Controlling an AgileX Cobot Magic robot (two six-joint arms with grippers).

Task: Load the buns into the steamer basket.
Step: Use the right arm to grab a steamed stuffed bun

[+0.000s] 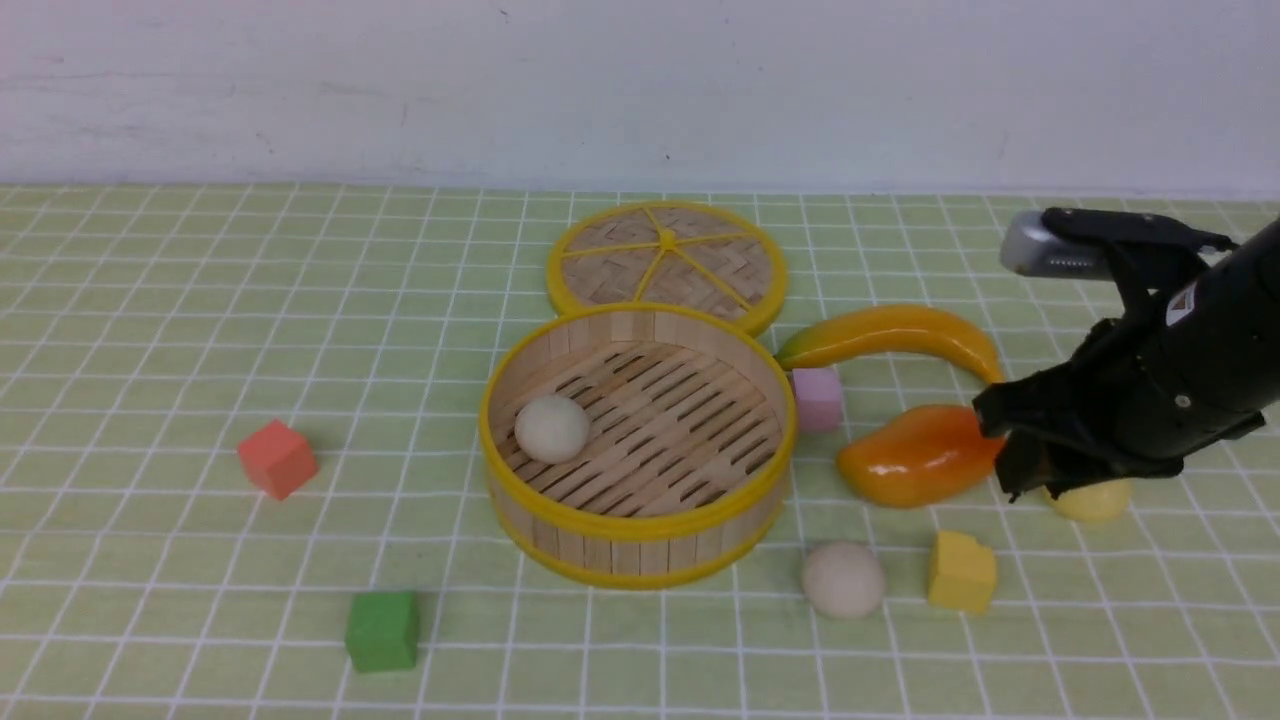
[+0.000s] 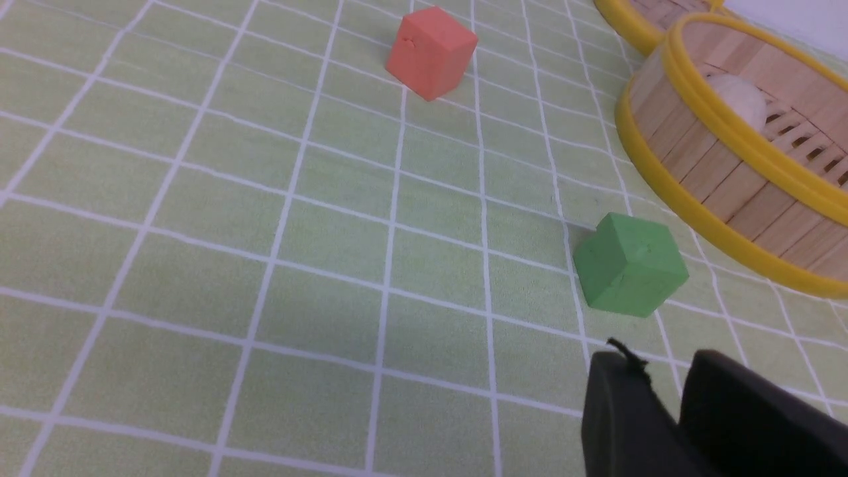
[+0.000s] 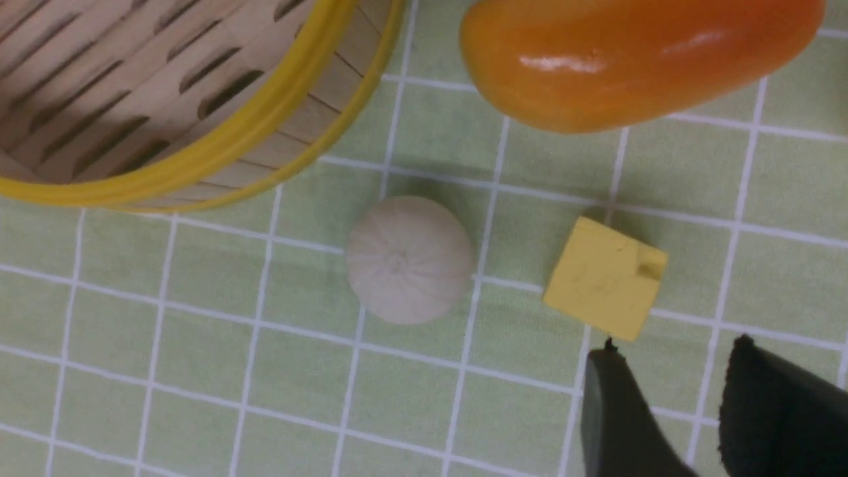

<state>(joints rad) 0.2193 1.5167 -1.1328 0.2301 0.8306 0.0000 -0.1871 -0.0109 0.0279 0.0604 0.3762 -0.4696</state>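
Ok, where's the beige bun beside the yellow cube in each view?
Front view: the beige bun low, right of centre, by the steamer basket.
Left wrist view: not in it.
Right wrist view: bun mid-frame, beside the yellow cube.
Shared landmark: the basket's yellow rim, in all three.

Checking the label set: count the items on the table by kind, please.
Buns: 3 (off-white bun inside, off-white bun outside, yellow bun)
Cubes: 4 (red cube, green cube, pink cube, yellow cube)
Toy fruit: 2 (banana, orange fruit)
Steamer basket: 1
Woven lid: 1
Total: 11
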